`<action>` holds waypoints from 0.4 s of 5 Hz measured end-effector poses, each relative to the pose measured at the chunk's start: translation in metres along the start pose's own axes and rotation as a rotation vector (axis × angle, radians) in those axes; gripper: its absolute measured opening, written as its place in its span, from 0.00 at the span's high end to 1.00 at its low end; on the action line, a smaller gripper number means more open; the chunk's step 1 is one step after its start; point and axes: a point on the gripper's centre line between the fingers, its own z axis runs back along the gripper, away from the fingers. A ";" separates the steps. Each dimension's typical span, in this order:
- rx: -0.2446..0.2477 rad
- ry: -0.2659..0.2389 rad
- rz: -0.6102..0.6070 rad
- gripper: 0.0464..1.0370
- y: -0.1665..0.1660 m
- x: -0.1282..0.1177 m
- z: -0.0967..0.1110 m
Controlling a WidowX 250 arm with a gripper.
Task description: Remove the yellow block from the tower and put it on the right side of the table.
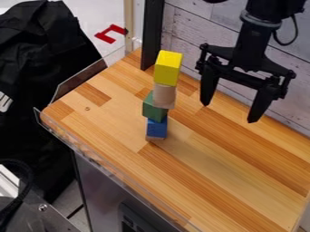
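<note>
The end effector [229,112] hangs released; the yellow block [167,68] tops a crooked tower [154,107]. A sideways nudge could topple it.

We're above the tabletop [224,174], angled down and facing the plank wall [189,34]! And it's close, the tabletop's near corner cropped.

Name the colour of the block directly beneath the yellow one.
Plain light wood, beige; the camera view shows it best.
</note>
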 end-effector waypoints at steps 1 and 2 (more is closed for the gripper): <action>0.014 0.032 0.004 0.04 0.002 -0.002 -0.009; 0.036 0.012 -0.010 0.04 0.003 0.002 -0.003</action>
